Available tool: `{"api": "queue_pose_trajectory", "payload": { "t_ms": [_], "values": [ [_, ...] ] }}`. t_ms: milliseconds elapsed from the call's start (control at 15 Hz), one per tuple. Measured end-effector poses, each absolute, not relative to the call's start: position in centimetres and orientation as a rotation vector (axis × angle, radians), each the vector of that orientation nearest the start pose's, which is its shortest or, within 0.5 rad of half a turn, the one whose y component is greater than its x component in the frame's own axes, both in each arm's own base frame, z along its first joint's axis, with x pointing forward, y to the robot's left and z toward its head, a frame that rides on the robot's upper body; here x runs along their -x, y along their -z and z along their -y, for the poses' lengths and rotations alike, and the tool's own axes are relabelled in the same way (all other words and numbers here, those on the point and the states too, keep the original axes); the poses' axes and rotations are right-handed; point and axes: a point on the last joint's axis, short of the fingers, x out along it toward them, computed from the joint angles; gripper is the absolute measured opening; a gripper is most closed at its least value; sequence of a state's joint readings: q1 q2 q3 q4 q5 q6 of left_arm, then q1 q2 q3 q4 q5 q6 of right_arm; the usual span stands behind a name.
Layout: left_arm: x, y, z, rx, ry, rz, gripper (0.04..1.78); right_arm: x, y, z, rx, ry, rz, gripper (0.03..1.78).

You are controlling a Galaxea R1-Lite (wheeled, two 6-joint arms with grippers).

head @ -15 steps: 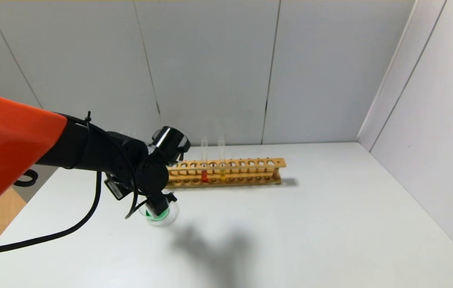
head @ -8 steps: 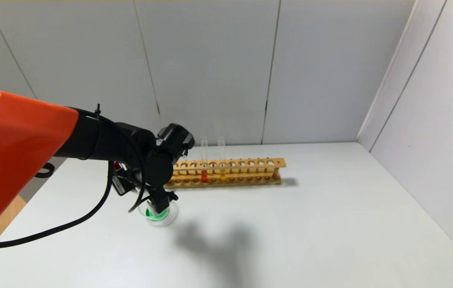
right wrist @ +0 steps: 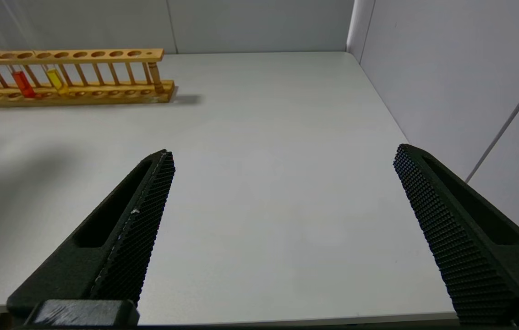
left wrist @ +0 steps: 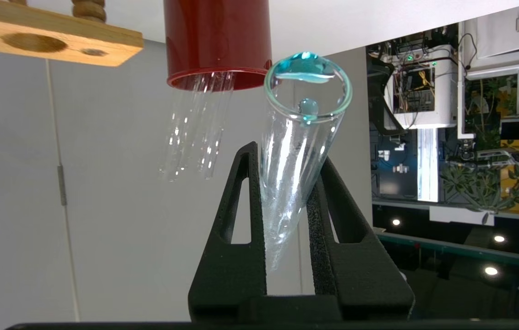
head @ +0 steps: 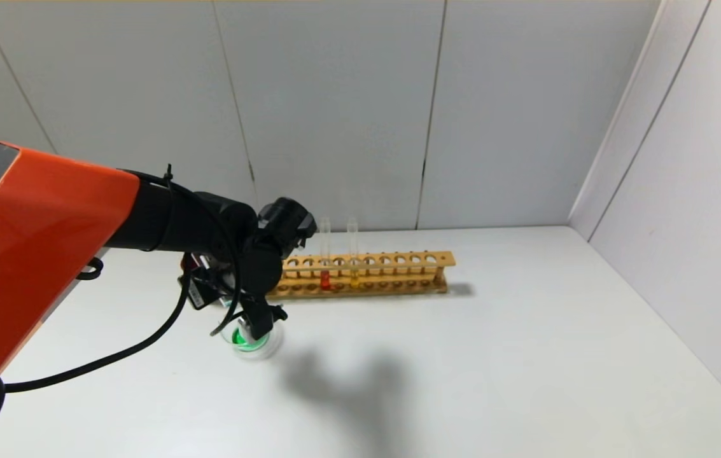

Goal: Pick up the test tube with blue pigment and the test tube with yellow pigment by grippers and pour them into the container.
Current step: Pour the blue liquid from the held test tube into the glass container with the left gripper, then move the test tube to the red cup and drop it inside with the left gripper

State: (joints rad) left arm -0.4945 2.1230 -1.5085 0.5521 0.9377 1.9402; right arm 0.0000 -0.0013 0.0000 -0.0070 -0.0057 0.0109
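My left gripper [head: 259, 323] points down over the container [head: 269, 344], a small clear glass dish that holds green liquid. It is shut on the test tube with blue pigment [left wrist: 293, 174], which is tipped mouth-down. In the left wrist view the gripper [left wrist: 286, 153] grips the tube between its fingers, and the tube is nearly drained, with teal drops clinging at its rim [left wrist: 307, 68]. A yellow tube shows in the rack. My right gripper [right wrist: 283, 150] is open and empty, high over the table's near right side, out of the head view.
A wooden rack [head: 398, 273] stands behind the dish with a red-liquid tube [head: 325, 280] and the yellow tube [head: 354, 278]. A dark red cup [left wrist: 217, 41] holding empty glass tubes stands close to the held tube. Grey walls close the back and right.
My left arm has reached a little farther in and to the right. The gripper stays over the dish with the tube still in it.
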Motion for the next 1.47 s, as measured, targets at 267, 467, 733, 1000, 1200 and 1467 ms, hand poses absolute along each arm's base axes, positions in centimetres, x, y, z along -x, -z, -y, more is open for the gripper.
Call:
{"api": "queue_pose_trajectory", "payload": {
  "t_ms": [267, 467, 733, 1000, 1200, 1467],
  "values": [
    [-34.3, -13.4, 16.5, 3.119, -0.823, 1.372, 0.32, 2.3, -7.6, 0.0, -0.010, 0.006, 0.008, 1.75],
    [-33.6, -15.7, 15.8, 3.263, -0.874, 1.388, 0.32, 2.3, -7.6, 0.0, -0.011, 0.006, 0.008, 1.75],
    [-31.1, -21.7, 12.1, 3.634, -0.969, 1.511, 0.32, 2.3, -7.6, 0.0, -0.011, 0.006, 0.008, 1.75],
    [-25.6, -24.8, 7.0, 3.986, -1.044, 2.066, 0.32, 2.3, -7.6, 0.0, -0.010, 0.006, 0.007, 1.75],
    [-23.1, -24.3, 5.4, 4.158, -0.958, 2.756, 0.32, 2.3, -7.6, 0.0, -0.011, 0.006, 0.008, 1.75],
    [-24.4, -26.0, 5.5, 4.311, -0.755, 3.722, 0.32, 2.3, -7.6, 0.0, -0.011, 0.006, 0.008, 1.75]
  ]
}}
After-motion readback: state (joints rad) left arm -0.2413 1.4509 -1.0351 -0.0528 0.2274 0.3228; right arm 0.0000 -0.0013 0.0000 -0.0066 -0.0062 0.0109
